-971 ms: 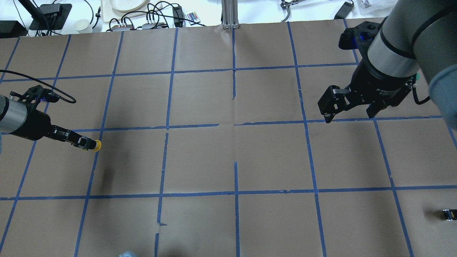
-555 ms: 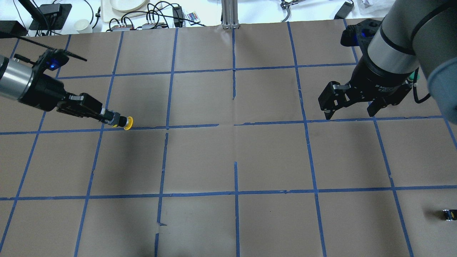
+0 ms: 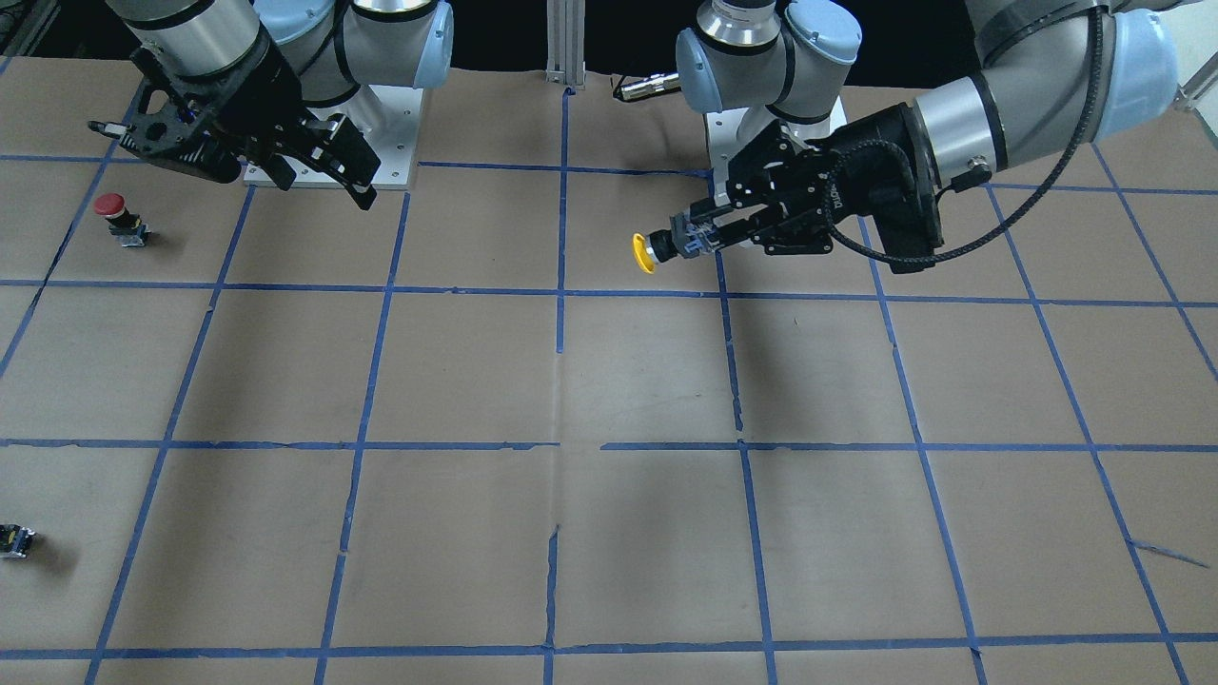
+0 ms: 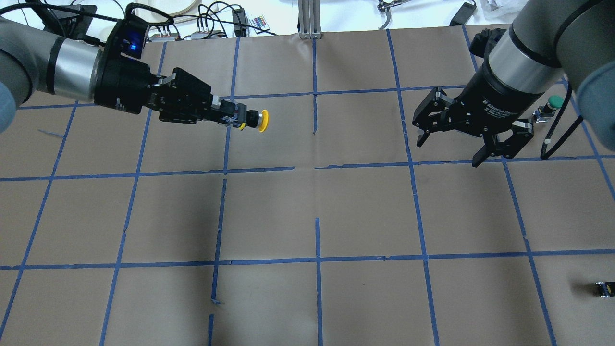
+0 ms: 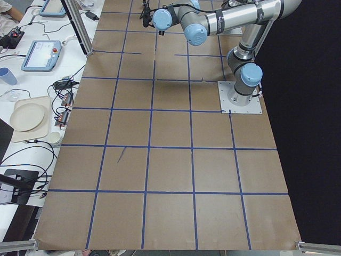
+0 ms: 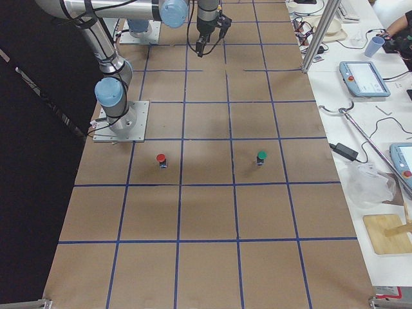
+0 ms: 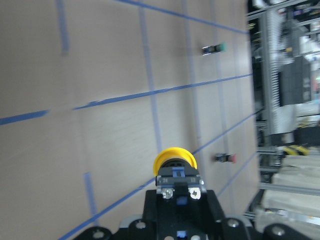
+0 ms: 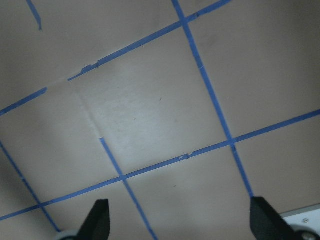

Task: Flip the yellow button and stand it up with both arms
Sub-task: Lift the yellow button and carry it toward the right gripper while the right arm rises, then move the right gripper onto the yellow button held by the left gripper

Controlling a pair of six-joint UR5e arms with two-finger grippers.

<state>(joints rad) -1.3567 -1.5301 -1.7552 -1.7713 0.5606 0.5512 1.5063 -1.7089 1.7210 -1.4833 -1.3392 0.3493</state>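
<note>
Yellow is the cap of the yellow button [image 4: 252, 119], and I have it pinched by its dark body in my left gripper [image 4: 231, 117], up off the table [image 4: 269, 211]. It lies sideways in my grip, with the cap pointing out past my fingertips toward the middle of the table and my other arm. My left wrist camera shows the cap straight ahead of the jaws, with the paper well below it. My right gripper [image 4: 448, 153] hangs over the squares on my right side, jaws spread wide and holding nothing. Its wrist camera shows both fingers [image 8: 97, 222] apart over brown paper and blue tape.

By my reckoning the pick-up is done and the rest is not. The two grippers are well apart, no hand-over has begun, and the button is neither turned over nor standing. I judge the next part to be bringing my arms together so the right one can take the cap end, then setting the button upright on the paper. The red button [image 3: 114, 215] and the green button [image 4: 551, 105] sit on my right side of the table, neither of them my concern.
</note>
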